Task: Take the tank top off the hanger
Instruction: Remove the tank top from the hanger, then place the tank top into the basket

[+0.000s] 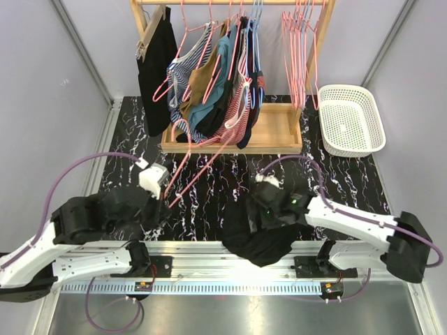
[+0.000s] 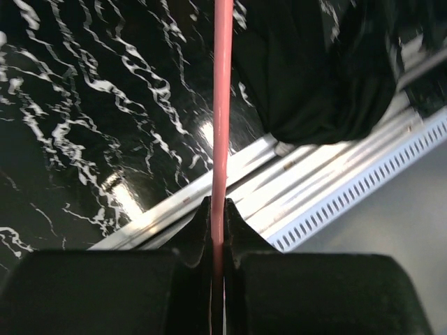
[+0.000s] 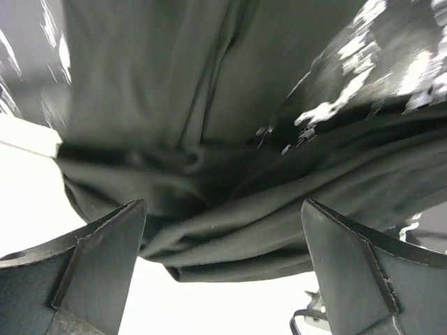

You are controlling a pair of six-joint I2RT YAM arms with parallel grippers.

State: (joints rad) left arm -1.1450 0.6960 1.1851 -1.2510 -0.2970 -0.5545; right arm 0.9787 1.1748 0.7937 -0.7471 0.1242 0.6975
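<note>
1. Left gripper (image 2: pixel 217 209) — jaws pinched narrow on the pink hanger (image 2: pixel 222 105). The wire runs straight out from between the fingertips, over the black marbled table (image 2: pixel 84 118).
2. Top view: this gripper (image 1: pixel 162 199) sits at the near left of the table. The hanger slants from it towards the far right, its far end reaching the base of the wooden rack (image 1: pixel 230 136).
3. Tank top (image 1: pixel 262 237) — black, in a bunched heap at near centre-right. It drapes over the table's near edge onto the aluminium rail (image 1: pixel 202 250), and lies apart from the hanger, to its right.
4. Right gripper (image 3: pixel 223 265): jaws spread wide, with folds of the dark cloth just beyond the fingers. Whether the pads touch the cloth cannot be told. From above, it hangs over the far side of the heap.
5. The rack stands at far centre, carrying striped, teal and brown garments (image 1: pixel 209 77) on pink hangers.
6. White basket (image 1: pixel 349 118) at far right, just beside the rack.
</note>
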